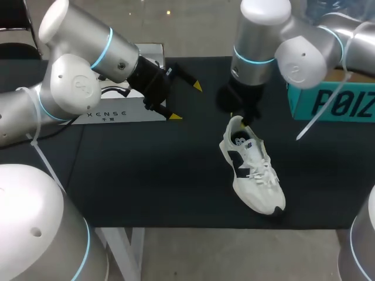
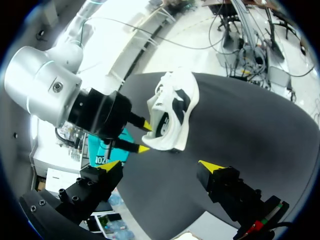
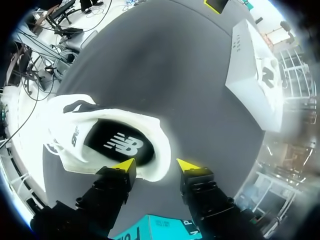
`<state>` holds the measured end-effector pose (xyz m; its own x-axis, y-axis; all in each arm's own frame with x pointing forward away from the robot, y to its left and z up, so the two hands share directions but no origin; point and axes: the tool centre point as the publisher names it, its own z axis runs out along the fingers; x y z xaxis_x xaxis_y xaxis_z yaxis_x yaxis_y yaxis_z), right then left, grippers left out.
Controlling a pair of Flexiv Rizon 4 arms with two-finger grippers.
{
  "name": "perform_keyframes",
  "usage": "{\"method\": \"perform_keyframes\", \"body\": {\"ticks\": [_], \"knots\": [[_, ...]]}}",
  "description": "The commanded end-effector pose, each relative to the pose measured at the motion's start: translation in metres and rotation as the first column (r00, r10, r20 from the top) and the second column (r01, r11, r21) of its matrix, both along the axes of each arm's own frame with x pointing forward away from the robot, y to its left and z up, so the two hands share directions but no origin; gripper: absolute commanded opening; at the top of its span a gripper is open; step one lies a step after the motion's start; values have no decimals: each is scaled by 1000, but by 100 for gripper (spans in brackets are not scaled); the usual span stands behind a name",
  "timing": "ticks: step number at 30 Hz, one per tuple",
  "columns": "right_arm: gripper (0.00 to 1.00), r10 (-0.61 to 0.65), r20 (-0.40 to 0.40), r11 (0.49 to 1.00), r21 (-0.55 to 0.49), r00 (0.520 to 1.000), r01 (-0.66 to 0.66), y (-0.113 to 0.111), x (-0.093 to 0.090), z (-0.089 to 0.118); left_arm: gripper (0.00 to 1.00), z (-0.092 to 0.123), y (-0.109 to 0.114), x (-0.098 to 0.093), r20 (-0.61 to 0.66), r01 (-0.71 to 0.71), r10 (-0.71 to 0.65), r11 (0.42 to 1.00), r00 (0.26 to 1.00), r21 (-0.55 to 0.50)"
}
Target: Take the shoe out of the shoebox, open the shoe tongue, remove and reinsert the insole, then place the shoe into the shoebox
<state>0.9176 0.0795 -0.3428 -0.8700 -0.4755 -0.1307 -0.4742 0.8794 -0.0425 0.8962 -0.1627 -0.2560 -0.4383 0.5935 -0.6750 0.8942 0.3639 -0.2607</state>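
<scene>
One shoe [image 1: 252, 167] laid on the table, out of the shoebox [image 1: 334, 102] at its 2 o'clock, toe to 5 o'clock | right gripper [image 3: 156, 164] parted, heel rim between, ungripped; judged to steady it | left gripper [image 1: 186, 102] open at 10 o'clock, apart; judged reserved for tongue.

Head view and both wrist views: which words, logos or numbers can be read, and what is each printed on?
"XENSE", spaced grey capitals, on the white box.
Small characters beneath it: too small to read.
"POIZ", dark capitals cut off at the picture's edge, on the teal shoebox.
"NB", white monogram, on the dark insole inside the shoe.
No numbers are readable.
</scene>
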Motion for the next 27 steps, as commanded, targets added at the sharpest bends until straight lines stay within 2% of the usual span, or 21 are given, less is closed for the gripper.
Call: {"method": "perform_keyframes", "body": {"ticks": [1, 16, 18, 19, 20, 21, 27], "knots": [[49, 1, -11, 1000, -1, 1000, -1, 4, 6, -9, 100, 0, 0, 0, 1, 0, 0, 1000, 1000, 4], [48, -7, -45, 1000, -6, 999, 7, 4, 6, -29, 100, 0, 0, 0, 1, 0, 0, 1000, 1000, 4], [40, -10, -46, 1000, -5, 999, 10, 3, 7, -31, 100, 0, 0, 0, 1, 0, 0, 1000, 1000, 4], [33, -11, -47, 1000, -4, 999, 11, 3, 8, -31, 100, 0, 0, 0, 1, 0, 0, 1000, 1000, 4], [13, -13, -47, 1000, -3, 999, 13, 3, 8, -32, 100, 0, 0, 0, 1, 0, 0, 1000, 1000, 4], [0, -14, -48, 1000, -1, 999, 14, 3, 8, -32, 100, 0, 0, 0, 1, 0, 0, 1000, 1000, 4], [0, -14, -46, 1000, 3, 999, 14, 7, 9, -30, 100, 0, 0, 0, 1, 0, 0, 1000, 1000, 4]]}}
